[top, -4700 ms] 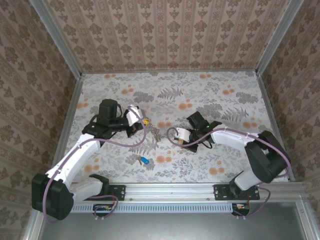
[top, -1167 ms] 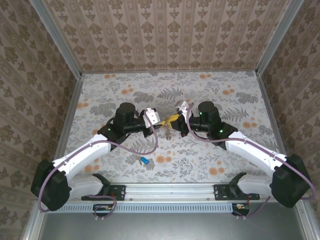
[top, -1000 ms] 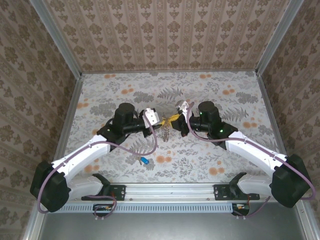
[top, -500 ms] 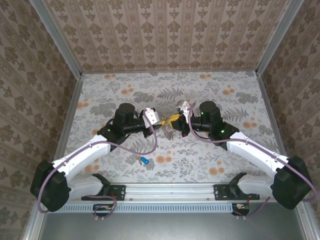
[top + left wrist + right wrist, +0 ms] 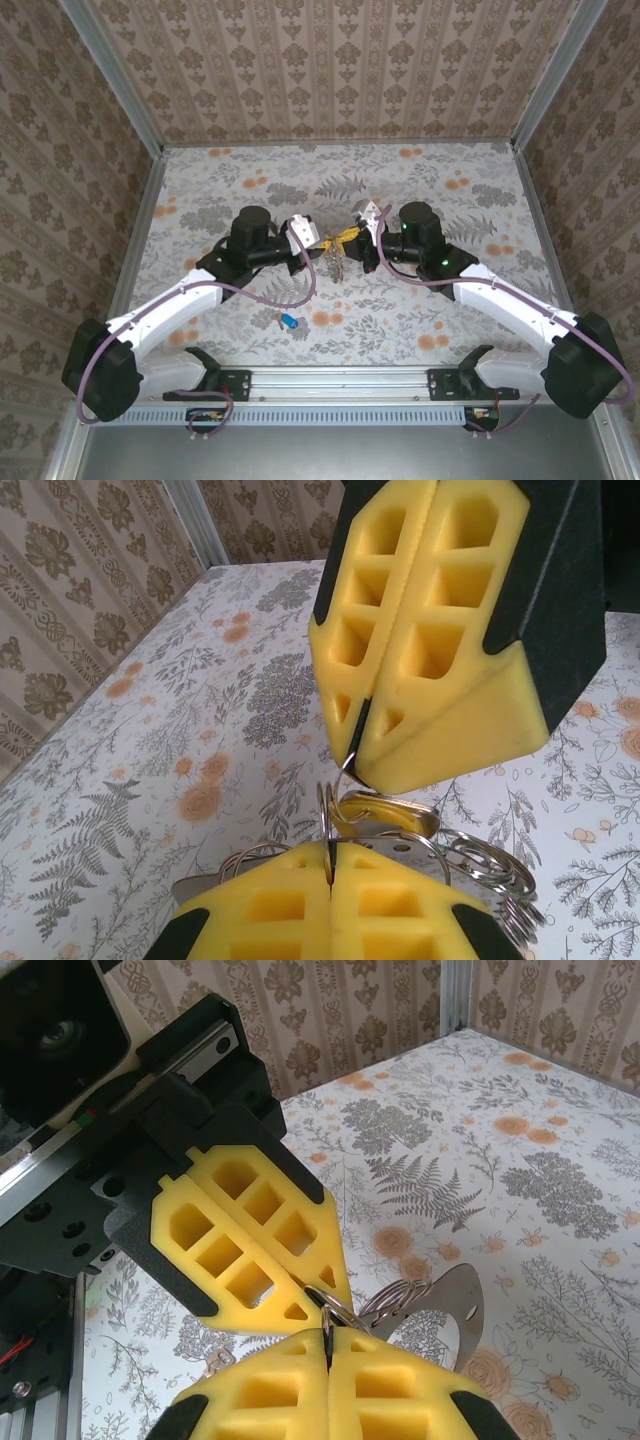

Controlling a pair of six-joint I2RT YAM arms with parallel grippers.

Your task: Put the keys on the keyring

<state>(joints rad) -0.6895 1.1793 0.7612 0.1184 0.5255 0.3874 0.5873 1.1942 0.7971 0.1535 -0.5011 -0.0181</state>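
Metal keyring (image 5: 470, 865) still between left tool (image 5: 330, 852) and right tool (image 5: 326, 1338)

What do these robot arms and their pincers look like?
Both the left arm and right arm have white segments, bulky black joints and a purple cable trailing alongside. The left gripper and right gripper are black, tipped with yellow wedge-shaped pads full of square pockets.

Both arms reach in from the near edge and meet over the middle of the table (image 5: 230, 180), left gripper (image 5: 324, 243) on the left, right gripper (image 5: 352, 236) on the right, tip to tip. The keyring (image 5: 337, 260) hangs between and just below them. One key (image 5: 288, 322) lies on the table nearer the bases, left of centre, well apart
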